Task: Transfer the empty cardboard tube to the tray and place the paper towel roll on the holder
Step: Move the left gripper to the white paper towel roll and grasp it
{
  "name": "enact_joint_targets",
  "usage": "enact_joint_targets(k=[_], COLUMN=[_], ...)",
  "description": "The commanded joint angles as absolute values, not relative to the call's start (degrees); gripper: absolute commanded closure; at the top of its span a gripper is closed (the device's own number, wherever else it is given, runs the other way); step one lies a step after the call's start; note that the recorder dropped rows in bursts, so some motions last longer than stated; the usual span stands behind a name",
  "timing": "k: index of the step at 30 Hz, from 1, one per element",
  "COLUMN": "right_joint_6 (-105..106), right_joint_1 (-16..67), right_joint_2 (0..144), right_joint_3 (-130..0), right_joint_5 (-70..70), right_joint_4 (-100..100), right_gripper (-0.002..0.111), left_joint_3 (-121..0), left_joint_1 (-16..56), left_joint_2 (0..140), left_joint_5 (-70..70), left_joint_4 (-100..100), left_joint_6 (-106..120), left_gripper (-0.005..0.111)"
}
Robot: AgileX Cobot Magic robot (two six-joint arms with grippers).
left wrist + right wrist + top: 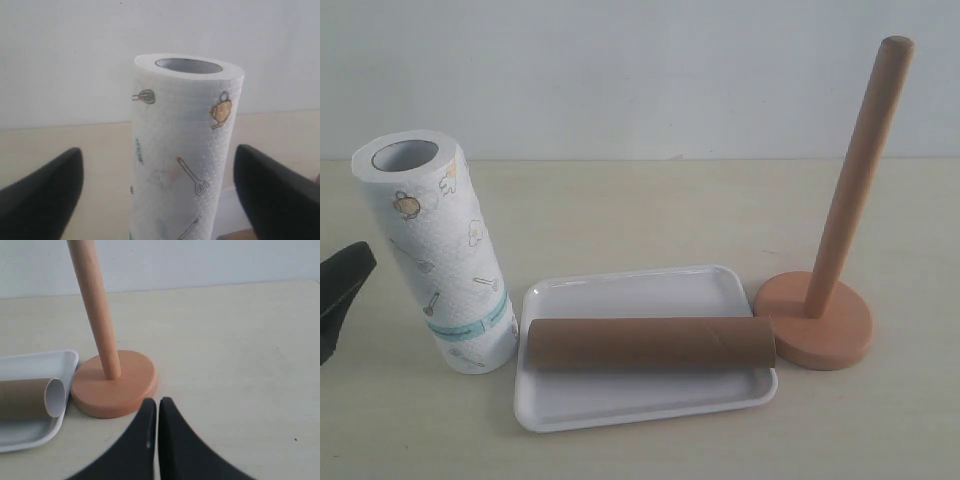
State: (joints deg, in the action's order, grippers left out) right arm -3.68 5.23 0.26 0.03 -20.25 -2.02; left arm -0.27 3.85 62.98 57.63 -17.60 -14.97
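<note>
The brown cardboard tube point(650, 344) lies on its side in the white tray point(620, 410); its open end point(54, 397) shows in the right wrist view. The printed paper towel roll point(438, 255) stands upright left of the tray. The wooden holder point(825, 315) stands right of the tray, its rod bare. My left gripper point(159, 167) is open, its black fingers point(45, 197) on either side of the roll point(180, 150), apart from it. My right gripper point(158, 402) is shut and empty, raised above the table, well short of the holder.
A pale wall stands close behind the beige table point(650, 210). The left gripper's black fingertip point(345, 275) shows at the left edge of the exterior view. The right arm is out of the exterior view.
</note>
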Motion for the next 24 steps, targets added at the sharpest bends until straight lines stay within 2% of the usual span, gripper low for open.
enact_joint_targets(k=[1, 6, 10, 24], right_joint_6=[-3.9, -3.9, -3.9, -3.9], right_joint_1=[5.1, 5.1, 5.1, 5.1], right_joint_2=[0.0, 0.0, 0.0, 0.0], right_joint_3=[0.0, 0.0, 0.0, 0.0], right_joint_5=[-19.6, -19.6, -19.6, -19.6], right_joint_4=[-1.8, -1.8, -1.8, -1.8], right_gripper=[0.107, 0.107, 0.107, 0.107], left_joint_3=[0.0, -1.5, -4.4, -13.9], left_joint_1=[3.6, 3.6, 3.6, 3.6], left_joint_2=[63.3, 65.4, 71.0, 86.6], left_joint_5=[58.3, 58.6, 59.0, 61.7], left_joint_4=[-17.8, -17.8, -24.7, -27.2], left_joint_6=[-15.2, -16.1, -18.5, -18.4], left_gripper=[0.015, 0.015, 0.015, 0.015])
